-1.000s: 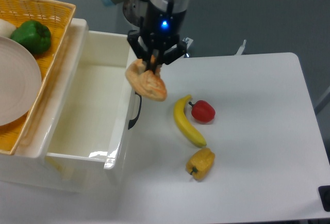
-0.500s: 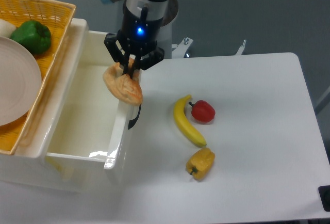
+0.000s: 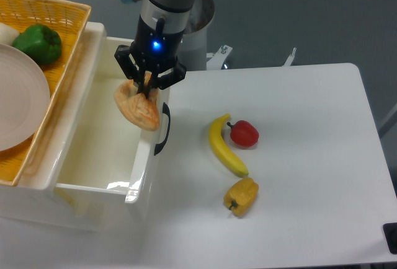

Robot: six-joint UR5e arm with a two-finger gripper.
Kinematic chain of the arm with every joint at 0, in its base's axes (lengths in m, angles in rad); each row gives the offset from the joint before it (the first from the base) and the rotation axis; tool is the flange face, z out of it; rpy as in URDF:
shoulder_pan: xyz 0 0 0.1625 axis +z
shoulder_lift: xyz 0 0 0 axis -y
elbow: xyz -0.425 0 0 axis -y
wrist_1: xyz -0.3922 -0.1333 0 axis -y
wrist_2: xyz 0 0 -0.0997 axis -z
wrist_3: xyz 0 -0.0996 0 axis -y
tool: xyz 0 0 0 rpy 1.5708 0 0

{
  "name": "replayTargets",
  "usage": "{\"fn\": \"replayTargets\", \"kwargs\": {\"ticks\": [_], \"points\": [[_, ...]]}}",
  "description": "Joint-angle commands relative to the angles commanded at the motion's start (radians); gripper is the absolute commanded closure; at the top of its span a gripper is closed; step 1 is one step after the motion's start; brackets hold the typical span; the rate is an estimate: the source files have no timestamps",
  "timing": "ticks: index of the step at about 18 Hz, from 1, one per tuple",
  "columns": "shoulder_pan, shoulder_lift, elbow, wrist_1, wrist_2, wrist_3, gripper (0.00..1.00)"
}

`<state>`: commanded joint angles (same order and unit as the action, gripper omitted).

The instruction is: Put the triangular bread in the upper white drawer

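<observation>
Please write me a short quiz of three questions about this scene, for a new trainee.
1. True or false: the gripper holds the bread.
2. Which item lies nearest the banana?
A. green pepper
B. red pepper
C. plate
3. Fill in: the bread hangs over the right wall of the white ____, beside its black handle.

Key:
1. True; the fingers are closed on its top.
2. B; it sits just right of the banana.
3. drawer; the bread is not yet set down inside.
</observation>
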<state>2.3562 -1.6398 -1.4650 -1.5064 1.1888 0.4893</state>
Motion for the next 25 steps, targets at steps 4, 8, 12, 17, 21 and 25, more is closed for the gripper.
{"fn": "replayTargets", "kwargs": {"ticks": [4, 8, 12, 17, 21, 25], "points": [[-0.008, -0.002, -0.005, 0.015, 0.002, 0.0, 0.83], [-0.02, 0.0, -0.026, 0.075, 0.008, 0.008, 0.16], [-0.02, 0.003, -0.028, 0.098, 0.009, 0.008, 0.08], [-0.02, 0.008, -0.026, 0.1, 0.009, 0.008, 0.08], [-0.015, 0.005, -0.023, 0.11, 0.024, 0.041, 0.0], [0.014, -0.014, -0.026, 0.126, 0.136, 0.067, 0.0]]}}
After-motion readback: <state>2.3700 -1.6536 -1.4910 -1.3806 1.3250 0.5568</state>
